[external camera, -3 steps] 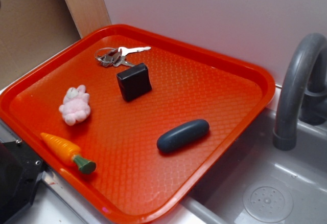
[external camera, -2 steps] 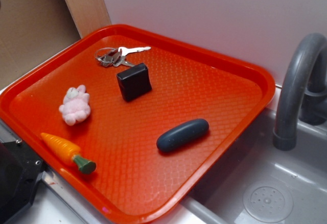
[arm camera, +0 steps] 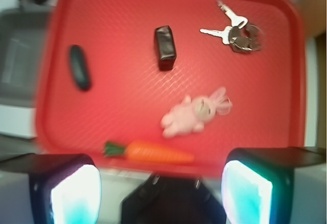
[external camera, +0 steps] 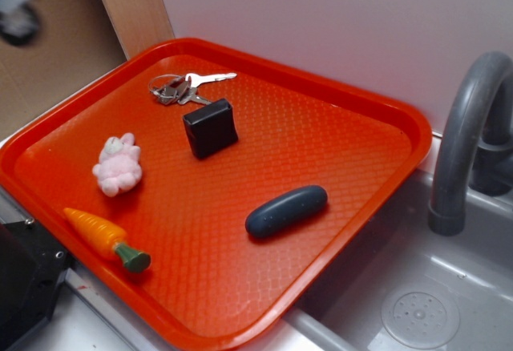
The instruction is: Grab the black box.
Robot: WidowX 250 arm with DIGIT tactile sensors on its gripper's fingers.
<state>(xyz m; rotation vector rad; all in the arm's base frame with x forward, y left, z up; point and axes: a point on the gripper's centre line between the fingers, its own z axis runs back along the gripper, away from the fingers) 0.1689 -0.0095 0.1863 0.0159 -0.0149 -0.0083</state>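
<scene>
Orange first: the toy carrot [external camera: 107, 239] lies nearest, along the tray's front edge, green top pointing right in the exterior view. Just behind it sits the pink bunny [external camera: 118, 165], apart from the carrot. From the wrist camera, the gripper [arm camera: 161, 187] hangs off the tray's near edge with its two fingers [arm camera: 71, 192] spread wide and nothing between them. The carrot and the bunny both lie between it and the target. Mid-tray to the right rests the dark capsule [external camera: 286, 211], well apart from everything. Further back sits the black box [external camera: 210, 127] on the red tray [external camera: 365, 147], towards the back left and untouched. The keys [external camera: 181, 87] lie just beyond it, near but not touching. To the right, the grey faucet [external camera: 465, 135] curves over the sink [external camera: 417, 295]. A blurred bit of arm shows at the exterior view's top left.
</scene>
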